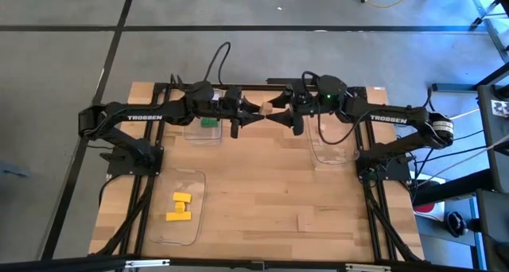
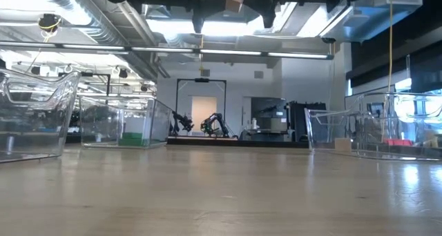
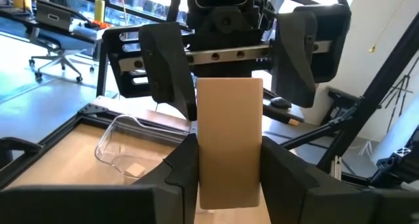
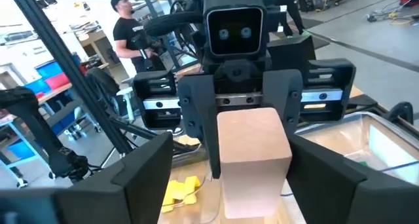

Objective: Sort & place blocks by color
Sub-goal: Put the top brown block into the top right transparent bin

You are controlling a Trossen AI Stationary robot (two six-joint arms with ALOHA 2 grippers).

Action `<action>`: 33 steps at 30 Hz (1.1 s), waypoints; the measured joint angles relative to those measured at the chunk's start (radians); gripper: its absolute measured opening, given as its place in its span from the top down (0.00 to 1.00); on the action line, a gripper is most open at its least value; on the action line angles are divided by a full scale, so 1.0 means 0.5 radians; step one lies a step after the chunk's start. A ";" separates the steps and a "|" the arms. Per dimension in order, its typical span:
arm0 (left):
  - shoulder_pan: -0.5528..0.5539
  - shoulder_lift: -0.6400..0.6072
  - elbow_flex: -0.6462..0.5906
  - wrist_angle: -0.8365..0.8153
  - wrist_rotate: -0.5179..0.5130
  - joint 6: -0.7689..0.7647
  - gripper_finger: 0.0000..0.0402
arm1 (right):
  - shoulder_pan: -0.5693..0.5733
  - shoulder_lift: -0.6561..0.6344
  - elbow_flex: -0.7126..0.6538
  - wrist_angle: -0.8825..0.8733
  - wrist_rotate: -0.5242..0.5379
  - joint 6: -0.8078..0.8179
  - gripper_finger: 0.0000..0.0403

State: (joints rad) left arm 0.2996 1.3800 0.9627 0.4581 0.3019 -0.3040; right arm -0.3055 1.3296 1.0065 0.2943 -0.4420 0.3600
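- Both arms meet up in the air over the far middle of the worktop point(image 1: 262, 192), tools pointing at each other.
- Between them is a tan wooden block point(image 3: 229, 142), well above the wood surface.
- The left tool point(image 3: 229, 168) is clenched on that block, one dark finger pressed against each side; you see this best from its own wrist camera.
- The right tool point(image 4: 226, 178) is released: its fingers point(image 4: 141, 175) stand wide on either side of the block with clear gaps, not touching it.
- From the low camera only the undersides of both tools show at the upper edge, with a bit of the tan block peeking between them.
- Front left on the worktop is a clear tray point(image 1: 179, 208) with yellow bricks point(image 1: 180, 207) lying in it, touching each other. Looks like two or three of them, hard to count from above.
- Back left, under the left arm, another clear tray point(image 1: 203, 133) holds a green brick point(image 1: 209, 122).
- On the right side, a third clear tray point(image 1: 334, 149) sits below the right arm; there's a small tan piece point(image 2: 342, 145) in it, seen through the wall from the low camera.
- A person point(image 4: 131, 34) in a cap and dark shirt stands in the room behind, seen from the right wrist camera.
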 joint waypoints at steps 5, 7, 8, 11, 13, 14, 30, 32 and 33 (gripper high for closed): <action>0.000 -0.001 0.002 0.002 0.015 -0.001 0.71 | 0.031 0.000 -0.002 0.009 0.082 0.002 0.43; -0.003 -0.001 0.002 0.003 0.018 0.000 0.71 | 0.039 0.000 -0.003 0.009 0.112 0.002 0.51; -0.007 -0.001 0.002 0.003 0.018 -0.001 0.71 | 0.043 0.000 -0.003 0.009 0.122 0.002 0.55; -0.011 -0.002 0.002 0.001 0.019 -0.014 0.71 | 0.047 0.000 -0.003 0.013 0.129 -0.013 0.67; -0.010 -0.002 0.002 0.001 0.018 -0.035 0.71 | 0.047 0.000 -0.003 0.015 0.128 -0.002 0.67; -0.010 -0.002 0.002 0.000 0.021 -0.057 0.71 | 0.047 -0.001 -0.003 0.014 0.127 0.014 0.67; 0.285 -0.388 0.002 -0.606 0.284 -0.196 0.38 | -0.208 -0.420 -0.002 -0.834 0.086 -0.216 0.67; 0.331 -0.478 0.002 -0.654 0.272 -0.141 0.38 | -0.258 -0.480 -0.002 -1.094 0.114 -0.268 0.67; 0.342 -0.515 0.002 -0.649 0.255 -0.117 0.38 | -0.277 -0.501 -0.002 -1.217 0.147 -0.290 0.67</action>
State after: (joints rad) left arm 0.4708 1.1225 0.9634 0.1338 0.4293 -0.3624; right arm -0.4442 1.0794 1.0054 -0.3141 -0.3685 0.2151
